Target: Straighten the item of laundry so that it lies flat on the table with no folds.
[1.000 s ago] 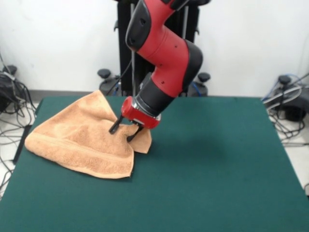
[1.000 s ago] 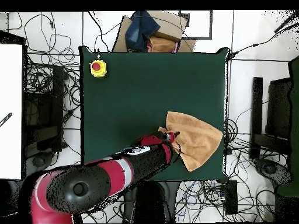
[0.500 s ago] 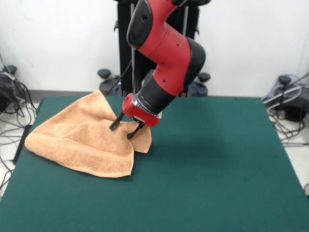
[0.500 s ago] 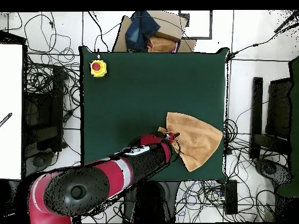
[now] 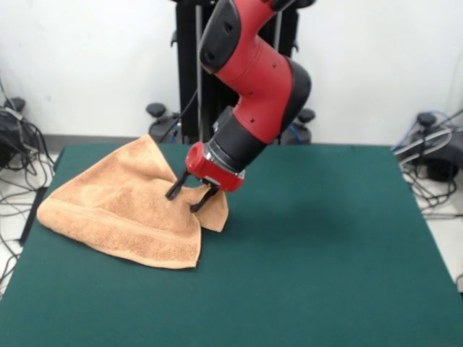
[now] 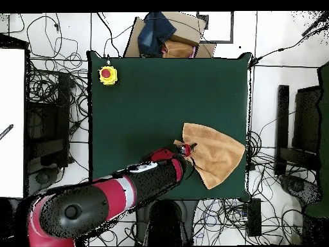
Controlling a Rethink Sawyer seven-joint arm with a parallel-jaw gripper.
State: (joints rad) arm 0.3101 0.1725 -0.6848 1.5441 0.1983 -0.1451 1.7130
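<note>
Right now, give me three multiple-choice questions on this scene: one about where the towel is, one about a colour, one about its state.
1. In the front view, where does the towel lie on the table?
A. left part
B. centre
C. right part

2. What colour is the button box at a table corner in the overhead view?
A. blue
B. yellow with red
C. white

3. What state is the towel in?
A. spread flat
B. rolled up
C. folded over, with a flap by the tool

Answers: 1 A, it lies by the left edge and the right part is bare green. 2 B, a yellow body with a red top. 3 C, a corner is doubled under the tool's open fingers.
</note>
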